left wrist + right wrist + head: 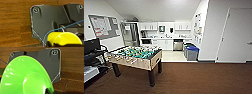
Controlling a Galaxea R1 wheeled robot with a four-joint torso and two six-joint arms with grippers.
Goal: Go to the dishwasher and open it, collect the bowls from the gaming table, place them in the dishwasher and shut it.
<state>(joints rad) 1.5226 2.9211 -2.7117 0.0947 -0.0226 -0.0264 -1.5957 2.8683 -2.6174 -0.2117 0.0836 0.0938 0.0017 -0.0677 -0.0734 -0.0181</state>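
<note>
Head view: a brown carpeted room opens onto a kitchenette at the far wall. The dishwasher [178, 45], a small steel-fronted unit, sits under the counter among white cabinets [165, 44], near the counter's right end; whether its door is open cannot be told at this range. A tall steel fridge [130, 34] stands at the counter's left end. Blue and grey bins [191, 52] line the right wall just beside the dishwasher's approach. A table-football table [135, 58] with a green field occupies the carpet's left half, well apart from the kitchenette.

Left wrist view: a small yellow bowl [64, 38] shows close against the dark wrist plate, above wood-grain flooring. A dark finger part lies against its rim, so the left gripper [52, 44] appears closed on the bowl, though the fingers themselves are hard to make out. A thin blue cable [60, 29] crosses the plate.

Right wrist view: a wide lime-green bowl [26, 77] shows large, open inside toward the camera, above the same flooring. A dark finger part meets its rim at the right gripper [48, 91], which appears clamped on it.

Judged step: carrying both bowls to the dishwasher. Doing it well calls for a path right of the table-football table, clear of the bins, with both grips kept firm and arms steady so the rim-held bowls do not slip.
</note>
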